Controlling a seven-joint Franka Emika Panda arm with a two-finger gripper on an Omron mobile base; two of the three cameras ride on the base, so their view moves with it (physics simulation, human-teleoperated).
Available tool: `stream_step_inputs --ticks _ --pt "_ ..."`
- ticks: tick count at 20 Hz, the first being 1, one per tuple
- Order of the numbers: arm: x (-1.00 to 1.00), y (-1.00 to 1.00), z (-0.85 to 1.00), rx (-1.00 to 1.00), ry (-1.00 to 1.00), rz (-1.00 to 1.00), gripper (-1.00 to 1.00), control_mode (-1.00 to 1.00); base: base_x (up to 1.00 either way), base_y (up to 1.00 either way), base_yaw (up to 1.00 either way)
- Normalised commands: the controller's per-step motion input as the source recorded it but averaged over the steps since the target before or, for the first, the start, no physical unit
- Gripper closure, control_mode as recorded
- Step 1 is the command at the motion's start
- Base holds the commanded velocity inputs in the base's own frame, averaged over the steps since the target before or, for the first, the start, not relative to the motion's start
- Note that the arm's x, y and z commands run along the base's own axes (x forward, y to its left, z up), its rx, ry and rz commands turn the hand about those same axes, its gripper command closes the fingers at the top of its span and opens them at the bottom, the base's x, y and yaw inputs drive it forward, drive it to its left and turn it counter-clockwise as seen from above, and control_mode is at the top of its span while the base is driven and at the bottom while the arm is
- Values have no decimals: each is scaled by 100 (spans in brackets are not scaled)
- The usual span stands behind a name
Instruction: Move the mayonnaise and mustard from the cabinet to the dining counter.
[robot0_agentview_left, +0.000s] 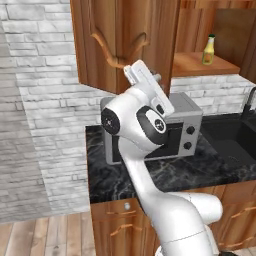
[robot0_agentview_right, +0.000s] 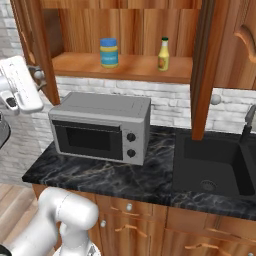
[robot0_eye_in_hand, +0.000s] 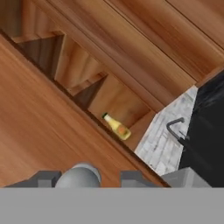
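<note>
The right base view shows both task things on the open shelf of the cabinet (robot0_agentview_right: 120, 67) at the upper middle of the frame: the mayonnaise (robot0_agentview_right: 109, 52), a squat jar with a blue lid and teal-blue middle, stands left of the mustard (robot0_agentview_right: 163, 54), a slim yellow bottle with a dark cap, the two well apart. The left base view gives the mustard (robot0_agentview_left: 208, 50) alone, at the upper right on the shelf, the jar's place being hidden behind the open cabinet door (robot0_agentview_left: 122, 42), whose carved arch shows at the upper middle. The hand view, rolled on a slant, shows the mustard (robot0_eye_in_hand: 117, 127) lying diagonally near the centre, deep in the shelf recess past the door's edge. At the bottom of that view the hand (robot0_eye_in_hand: 87, 178) has its two grey finger tips either side of a round silver knob (robot0_eye_in_hand: 80, 176); they stand close about it, but whether they touch it cannot be told. The mustard is thus well beyond the hand, up and to the right in that frame. Below the shelf a boxy grey microwave (robot0_agentview_right: 100, 127) sits on the black, pale-veined marble table (robot0_agentview_right: 150, 180), with a dark sink (robot0_agentview_right: 212, 167) at right and a whitish brick wall (robot0_agentview_left: 40, 100) behind.
</note>
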Motion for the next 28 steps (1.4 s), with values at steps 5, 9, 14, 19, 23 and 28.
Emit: stream_step_inputs --ticks 5,9,14,19,23,28 --pt "0 19 3 1 0 -11 -100 -100 0 0 0" --pt "-1 12 36 12 -3 -1 -100 -100 0 0 0" --pt "-14 -10 48 29 -13 0 -100 -100 0 0 0" --pt "-26 -51 13 34 -2 8 -100 -100 0 0 0" --pt "-12 -61 0 24 0 14 -100 -100 0 0 0" --pt "-36 -30 0 21 -7 28 -100 -100 0 0 0"
